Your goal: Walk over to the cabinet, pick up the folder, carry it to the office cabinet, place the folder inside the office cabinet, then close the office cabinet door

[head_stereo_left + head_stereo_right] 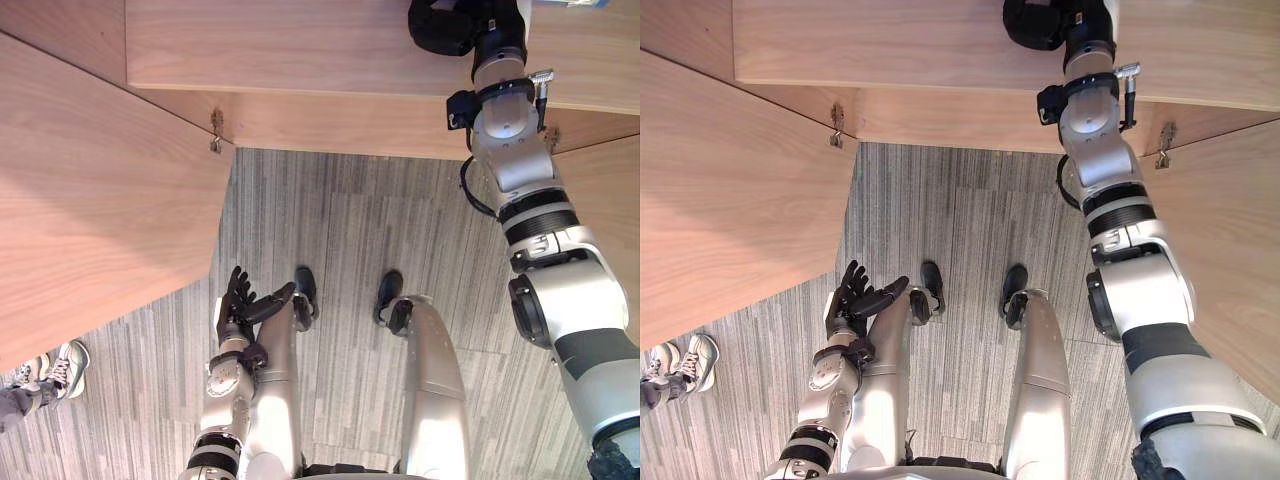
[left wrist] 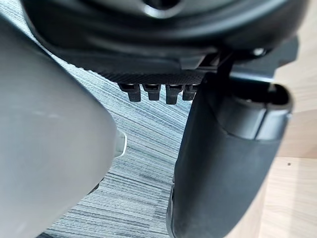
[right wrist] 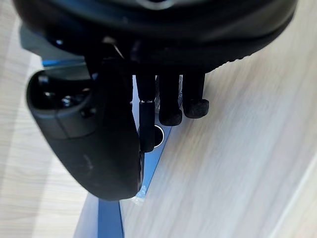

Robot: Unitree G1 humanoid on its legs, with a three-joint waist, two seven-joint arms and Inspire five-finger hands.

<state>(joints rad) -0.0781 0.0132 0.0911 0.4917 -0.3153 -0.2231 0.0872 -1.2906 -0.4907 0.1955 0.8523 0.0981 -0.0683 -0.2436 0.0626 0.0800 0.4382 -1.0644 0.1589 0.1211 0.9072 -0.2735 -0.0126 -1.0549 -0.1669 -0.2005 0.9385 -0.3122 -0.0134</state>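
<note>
Cabinet [image 1: 300, 45] first: its pale wood inside shelf runs across the far side of the head views; below it the left door [image 1: 90, 200] stands swung wide open toward the robot, and the right door [image 1: 1230, 250] is open too; grey striped carpet [image 1: 340, 250] lies between them. The right arm reaches forward into the cabinet over this shelf, ending in the right hand [image 1: 445, 28], which rests low over the wood. The folder [image 3: 110, 220] lies on that shelf, directly at this hand; in the right wrist view it shows as a narrow blue strip with a round hole in it, passing beneath the hand; whether the hand has closed on it I cannot tell. Its long edge seems to run roughly in line with the hand, not across it, so a grasp would likely take the folder from either side of that edge. The left hand [image 1: 240, 305] hangs open beside the thigh, well apart from the folder; the right arm is plainly the nearer. A small metal hinge [image 1: 216, 130] sits at the left door's corner; a person's shoes [image 1: 62, 368] stand on the carpet at the far left.
</note>
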